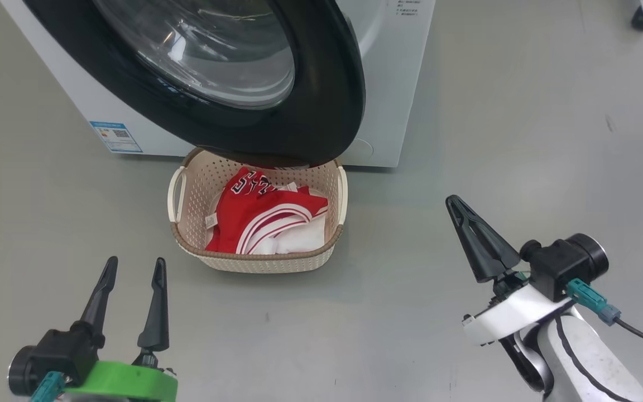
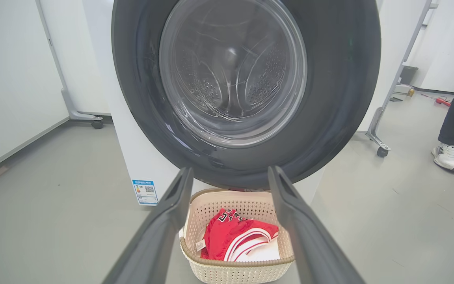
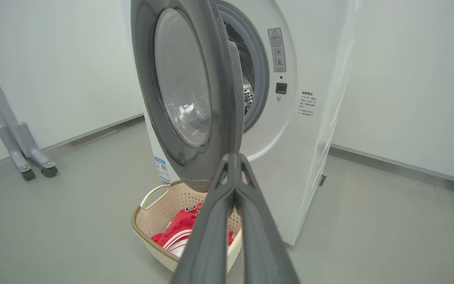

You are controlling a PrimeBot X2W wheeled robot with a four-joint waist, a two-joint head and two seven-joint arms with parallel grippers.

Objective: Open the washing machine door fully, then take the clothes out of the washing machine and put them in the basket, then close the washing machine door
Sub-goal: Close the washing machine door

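The washing machine door (image 1: 321,111) hangs partly ajar over the basket, its edge standing off the white washing machine (image 3: 290,130) in the right wrist view. Red and white clothes (image 1: 268,218) lie in the cream basket (image 1: 260,259) on the floor before the machine. My left gripper (image 1: 134,273) is open at the lower left, short of the basket; its fingers (image 2: 172,221) frame the basket (image 2: 231,272) and the door (image 2: 329,98). My right gripper (image 1: 455,205) is shut on nothing, to the right of the basket. Its closed fingertips (image 3: 233,159) sit clear of the door, to its right.
Grey floor (image 1: 494,111) lies open to the right. A wheeled frame leg (image 2: 380,146) and a person's shoes (image 2: 447,156) stand beyond the machine's right side. Another wheeled stand (image 3: 26,161) sits at the left by the wall. A caster (image 1: 642,17) shows at the top right.
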